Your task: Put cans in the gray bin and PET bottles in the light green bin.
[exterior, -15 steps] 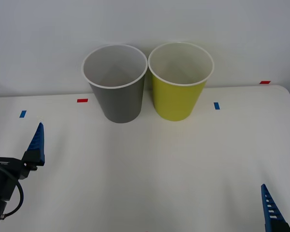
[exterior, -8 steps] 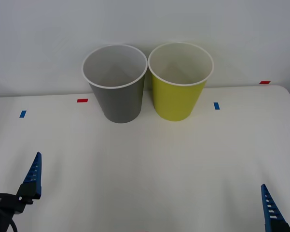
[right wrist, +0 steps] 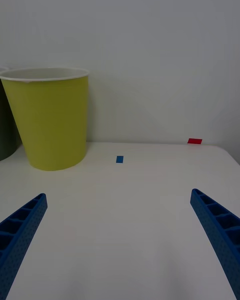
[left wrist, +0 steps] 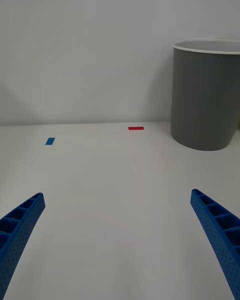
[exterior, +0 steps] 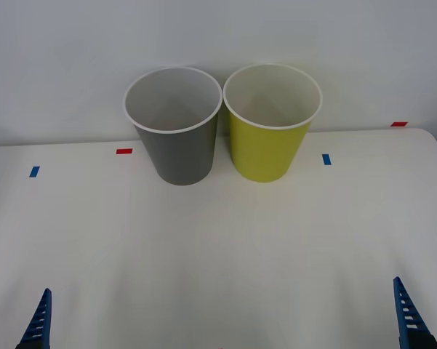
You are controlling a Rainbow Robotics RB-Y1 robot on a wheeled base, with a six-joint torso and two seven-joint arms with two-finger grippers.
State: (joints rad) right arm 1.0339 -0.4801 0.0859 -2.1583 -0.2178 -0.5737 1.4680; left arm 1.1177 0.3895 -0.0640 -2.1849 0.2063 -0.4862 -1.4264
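The gray bin (exterior: 176,138) and the light green bin (exterior: 269,142) stand upright side by side at the back of the white table, rims almost touching; what shows of both pale insides is bare. The cans and PET bottles are out of view. My left gripper (left wrist: 117,195) is open and holds nothing, well above the table at the near left, facing the gray bin (left wrist: 205,102) from well short of it. My right gripper (right wrist: 118,195) is open too, at the near right, with the light green bin (right wrist: 50,122) far ahead. One blue finger of each shows in the front view, left (exterior: 38,323) and right (exterior: 406,313).
Small tape marks lie on the white table (exterior: 218,247): a red mark (exterior: 123,151) and a blue mark (exterior: 34,171) left of the bins, a blue mark (exterior: 326,158) and a red mark (exterior: 398,123) to their right. A plain wall stands behind the bins.
My left gripper has drawn back toward the near left corner, leaving one fingertip in the front view. The right gripper and both bins have not moved.
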